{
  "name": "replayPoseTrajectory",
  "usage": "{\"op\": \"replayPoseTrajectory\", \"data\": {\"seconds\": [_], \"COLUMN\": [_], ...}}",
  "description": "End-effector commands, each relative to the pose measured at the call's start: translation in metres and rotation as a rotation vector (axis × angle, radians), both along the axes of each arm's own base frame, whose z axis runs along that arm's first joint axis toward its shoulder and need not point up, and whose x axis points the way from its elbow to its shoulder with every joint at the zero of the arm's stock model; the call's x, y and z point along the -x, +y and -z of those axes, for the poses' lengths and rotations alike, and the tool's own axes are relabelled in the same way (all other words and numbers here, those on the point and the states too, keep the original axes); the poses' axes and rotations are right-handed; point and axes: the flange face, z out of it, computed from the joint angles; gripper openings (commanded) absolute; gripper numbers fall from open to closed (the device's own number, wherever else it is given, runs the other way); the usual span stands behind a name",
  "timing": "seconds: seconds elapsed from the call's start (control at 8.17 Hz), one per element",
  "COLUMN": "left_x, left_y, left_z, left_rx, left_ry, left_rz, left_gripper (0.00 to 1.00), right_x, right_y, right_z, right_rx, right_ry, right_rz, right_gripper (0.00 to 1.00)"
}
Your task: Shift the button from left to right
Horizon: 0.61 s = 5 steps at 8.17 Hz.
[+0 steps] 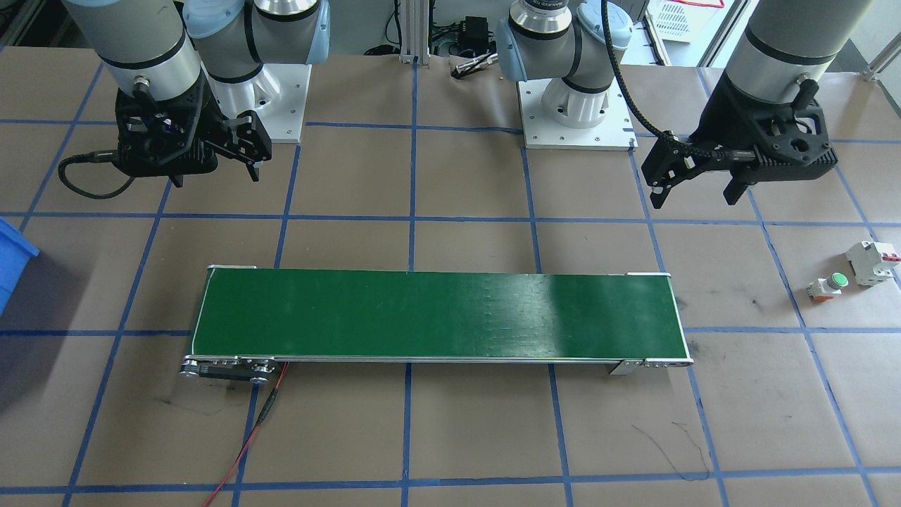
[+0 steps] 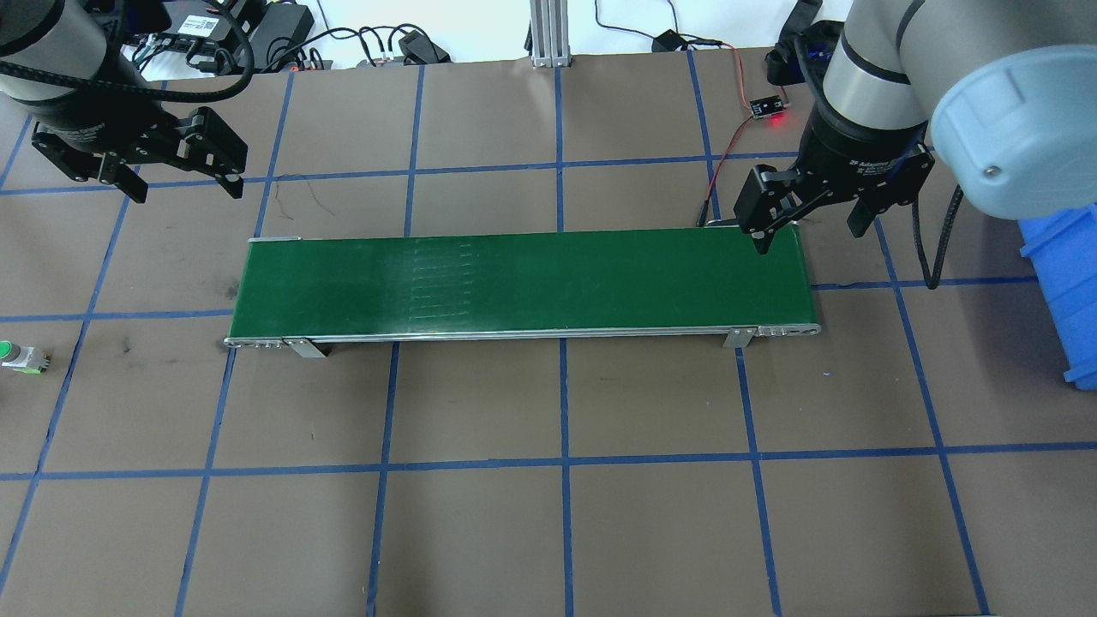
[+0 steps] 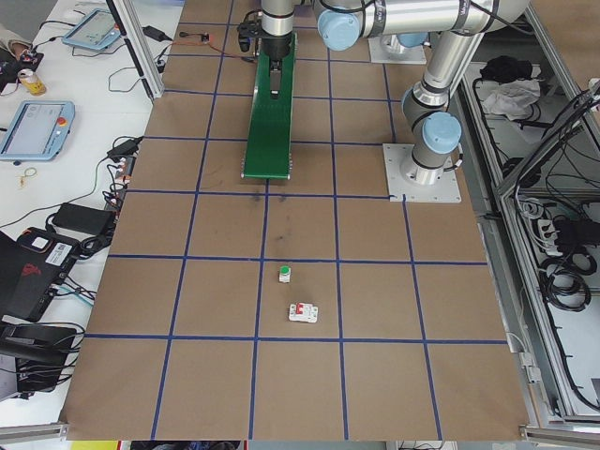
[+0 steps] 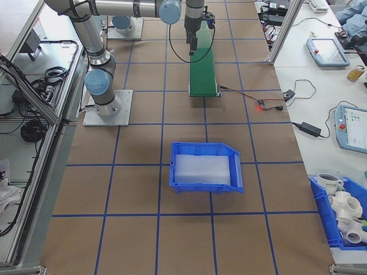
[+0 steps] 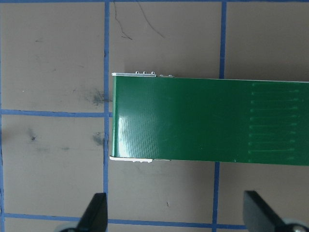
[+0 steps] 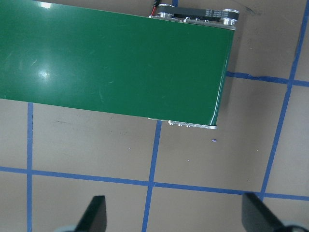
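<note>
The left tool [image 1: 693, 190] hangs released above the tabletop [image 1: 450, 436], fingers spread wide and holding nothing. Near it, off to its outer side, the button [image 1: 828, 286] rests on the tabletop, just beside the white circuit breaker [image 1: 873, 262]. Closer in toward the middle lies the green conveyor belt [image 1: 436, 315]. Near the belt's far end hovers the right tool [image 1: 215, 165], likewise released and empty.
</note>
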Motion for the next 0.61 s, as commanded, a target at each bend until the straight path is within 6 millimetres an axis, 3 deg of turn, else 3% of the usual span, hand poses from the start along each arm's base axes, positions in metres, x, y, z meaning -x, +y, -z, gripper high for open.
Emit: {"op": "replayPoseTrajectory", "data": {"seconds": [0.0,0.12,0.37,0.49], "left_x": [-0.003,-0.032,-0.139,-0.176], "left_y": [0.003,0.001,0.002,0.001], "left_z": [0.003,0.000,0.013,0.021], "left_rx": [-0.034,-0.032,-0.045,-0.049], "left_ry": [0.058,0.048,0.056,0.054], "left_rz": [0.001,-0.056,-0.196,-0.186], "left_gripper": [1.00,1.00,1.00,1.00], "right_x": [0.000,0.000,0.000,0.000], "right_y": [0.000,0.000,0.000,0.000], "right_z": [0.000,0.000,0.000,0.000], "right_rx": [0.001,0.001,0.001,0.001], "right_ry": [0.000,0.000,0.000,-0.002], "right_rz": [0.000,0.000,0.000,0.000], "right_gripper": [1.00,1.00,1.00,1.00]}}
